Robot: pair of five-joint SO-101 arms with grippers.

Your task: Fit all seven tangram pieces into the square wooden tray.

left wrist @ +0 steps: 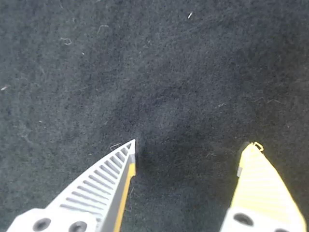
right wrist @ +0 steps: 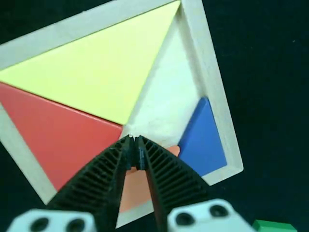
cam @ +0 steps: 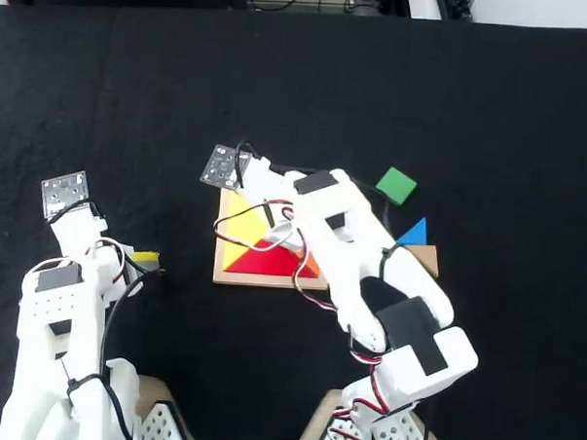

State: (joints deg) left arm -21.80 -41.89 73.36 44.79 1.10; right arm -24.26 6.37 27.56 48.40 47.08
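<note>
So, toward the left edge of the worktop (cam: 493, 112), the left hand (left wrist: 190, 150) hangs over bare black surface with its fingers spread wide, nothing in it. Around the middle sits the square wooden tray (right wrist: 215, 87), and the right hand (right wrist: 134, 141) is right over its centre, clenched tight with nothing between the tips. Inside the tray there's a big yellow triangle (right wrist: 96, 72), a red triangle (right wrist: 53, 140), a small blue triangle (right wrist: 200, 140) tucked into a corner, and an orange piece (right wrist: 135, 191) partly under the fingers. Further back, a green piece (cam: 396, 185) lies on the worktop just outside the tray's far right corner.
</note>
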